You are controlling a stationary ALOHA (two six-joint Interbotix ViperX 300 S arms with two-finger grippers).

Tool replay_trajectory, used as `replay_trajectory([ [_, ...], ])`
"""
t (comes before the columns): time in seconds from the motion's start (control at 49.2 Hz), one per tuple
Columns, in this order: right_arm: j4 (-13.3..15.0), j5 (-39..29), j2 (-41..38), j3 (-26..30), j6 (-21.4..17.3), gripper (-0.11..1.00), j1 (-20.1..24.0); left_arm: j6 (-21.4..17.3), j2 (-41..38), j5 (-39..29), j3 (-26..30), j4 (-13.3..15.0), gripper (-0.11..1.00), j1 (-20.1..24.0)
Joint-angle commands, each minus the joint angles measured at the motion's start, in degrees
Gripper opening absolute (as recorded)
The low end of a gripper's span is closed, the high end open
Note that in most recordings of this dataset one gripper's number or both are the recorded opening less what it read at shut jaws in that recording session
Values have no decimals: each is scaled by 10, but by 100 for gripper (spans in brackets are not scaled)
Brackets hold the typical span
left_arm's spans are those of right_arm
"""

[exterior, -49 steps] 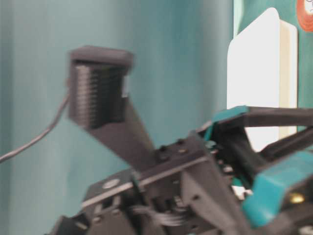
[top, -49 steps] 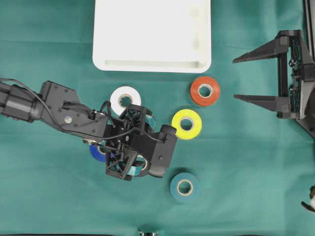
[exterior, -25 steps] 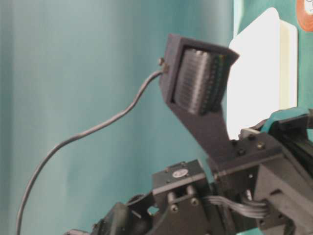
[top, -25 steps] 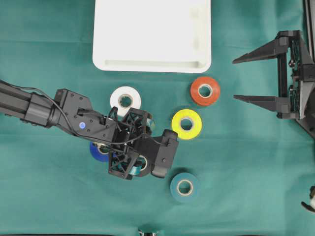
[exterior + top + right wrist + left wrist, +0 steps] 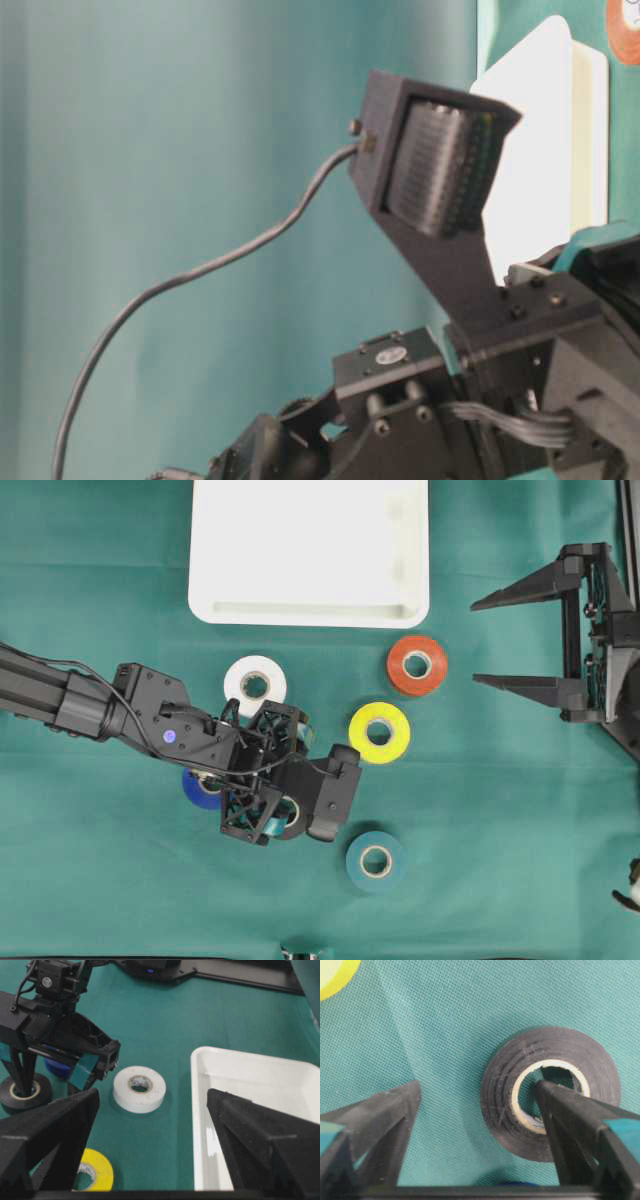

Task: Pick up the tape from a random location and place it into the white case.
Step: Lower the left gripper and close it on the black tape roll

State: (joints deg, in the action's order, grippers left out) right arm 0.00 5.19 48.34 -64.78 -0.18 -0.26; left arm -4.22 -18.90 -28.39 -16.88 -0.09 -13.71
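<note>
A black tape roll (image 5: 502, 1095) lies flat on the green cloth. My left gripper (image 5: 477, 1087) stands over it, open. Its right finger (image 5: 570, 1125) reaches down into the roll's hole, and its left finger (image 5: 380, 1120) is outside, a gap away from the roll's rim. From above, the left gripper (image 5: 265, 772) covers most of the black roll (image 5: 292, 820). The white case (image 5: 310, 610), a shallow tray, sits at the back of the table with nothing in it. My right gripper (image 5: 477, 642) hovers wide open at the right and holds nothing.
Other rolls lie on the cloth: white (image 5: 254, 683), yellow (image 5: 379, 732), red (image 5: 417, 665), dark teal (image 5: 375, 860) and blue (image 5: 198, 790), the blue one partly under the left arm. The case's near rim (image 5: 200, 1110) shows beside the white roll (image 5: 139, 1089).
My left arm has shifted slightly and come down over the black roll, and its jaws have narrowed a little. The right arm has stayed still.
</note>
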Motion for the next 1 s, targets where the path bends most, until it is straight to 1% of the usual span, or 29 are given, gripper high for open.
replay_trajectory([
  [0.0,-1,3,-3,14,0,91,0,-1,10,0,5,-2,76,-2],
  [0.163,0,3,-3,14,0,91,-1,0,9,-5,6,-2,29,-3],
  [0.203,-1,3,-3,14,0,91,-1,0,10,-5,6,-2,20,-3],
  [0.224,0,3,-3,14,0,91,0,0,10,-5,5,-2,18,-3],
  [0.976,-1,3,-4,14,0,91,0,4,22,-12,10,1,18,-8],
])
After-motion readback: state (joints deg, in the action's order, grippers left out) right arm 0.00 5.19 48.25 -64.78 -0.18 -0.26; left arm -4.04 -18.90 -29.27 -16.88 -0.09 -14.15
